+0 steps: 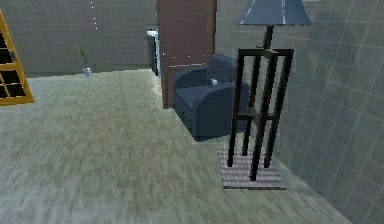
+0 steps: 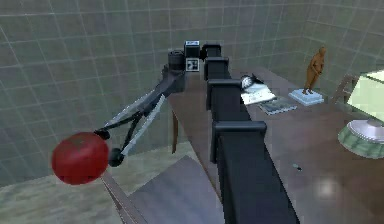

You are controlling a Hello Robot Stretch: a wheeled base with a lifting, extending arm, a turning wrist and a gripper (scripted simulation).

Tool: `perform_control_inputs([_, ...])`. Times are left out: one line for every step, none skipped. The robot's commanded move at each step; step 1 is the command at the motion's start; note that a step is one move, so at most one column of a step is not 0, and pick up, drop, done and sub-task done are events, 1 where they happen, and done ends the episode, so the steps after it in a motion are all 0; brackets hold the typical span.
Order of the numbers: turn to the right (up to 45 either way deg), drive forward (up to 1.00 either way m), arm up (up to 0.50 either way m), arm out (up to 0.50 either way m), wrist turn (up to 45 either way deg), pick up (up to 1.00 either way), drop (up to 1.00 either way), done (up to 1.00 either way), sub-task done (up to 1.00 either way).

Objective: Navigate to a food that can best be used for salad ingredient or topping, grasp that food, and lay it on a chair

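Fingers (image 2: 130, 112) hold red tomato (image 2: 80, 158) above grey floor (image 2: 170, 195); brown desk (image 2: 300, 140), tiled walls (image 2: 60, 50).

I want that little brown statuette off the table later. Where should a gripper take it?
Probably grip the statuette around its slim middle, coming in level from the open side of the table: it stands upright on a flat base with the wall behind.

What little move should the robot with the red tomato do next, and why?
Probably roll forward toward the blue armchair. The tomato hangs at the gripper, clear of any surface, so it is held, and the armchair stands ahead across bare floor, just left of the floor lamp.
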Motion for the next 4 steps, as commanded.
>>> perform_control_inputs([0.0,0.00,0.00,0.00,45.0,0.00,0.00,0.00,0.00])
perform_control_inputs([0.0,0.00,0.00,0.00,45.0,0.00,0.00,0.00,0.00])
perform_control_inputs([0.0,0.00,0.00,0.00,39.0,0.00,0.00,0.00,0.00])
perform_control_inputs([0.0,0.00,-0.34,0.00,0.0,0.00,0.00,0.00,0.00])
